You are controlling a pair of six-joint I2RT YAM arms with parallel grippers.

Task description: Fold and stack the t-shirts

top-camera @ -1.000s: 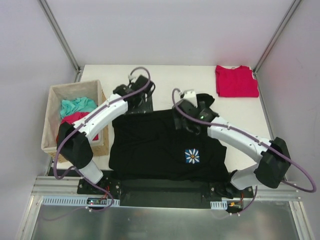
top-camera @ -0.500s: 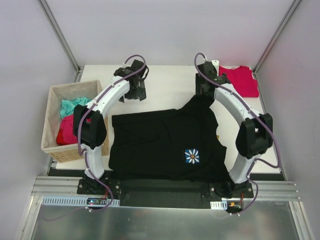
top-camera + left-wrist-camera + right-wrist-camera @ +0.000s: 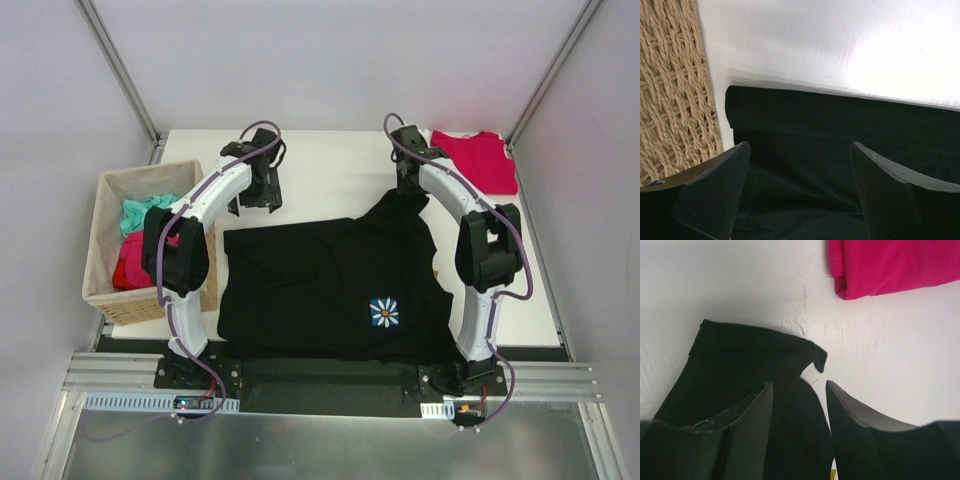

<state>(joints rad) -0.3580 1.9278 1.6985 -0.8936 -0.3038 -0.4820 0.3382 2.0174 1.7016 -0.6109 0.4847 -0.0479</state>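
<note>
The black t-shirt (image 3: 330,290) lies spread on the table (image 3: 340,160), emblem (image 3: 384,312) up and towards the near right. The red t-shirt (image 3: 475,162) sits folded in the far right corner, a little apart from it.

Top view: a second ago both arms were higher above the black cloth. Both now reach to its far edge, the left fingers (image 3: 258,192) at the far left corner and the right fingers (image 3: 410,180) at the peak of cloth drawn out far right. Judgement: spreading is finished and a far-edge grasp for the first fold is starting. The left arm hides part of the basket (image 3: 105,240), so the teal and red cloth inside cannot be identified.

Left wrist view: the fingers stand wide apart and empty above the shirt's doubled far-left corner (image 3: 732,100). Basket weave (image 3: 670,75) is just beside it. Contact with the cloth cannot be confirmed.

Right wrist view: the fingers have narrowed since a second ago, with black cloth (image 3: 755,355) in the gap. I cannot tell whether they pinch it. A pale speck and a yellow scrap near the right finger are too small to name. The red shirt (image 3: 890,265) is cut off at the frame's top.
</note>
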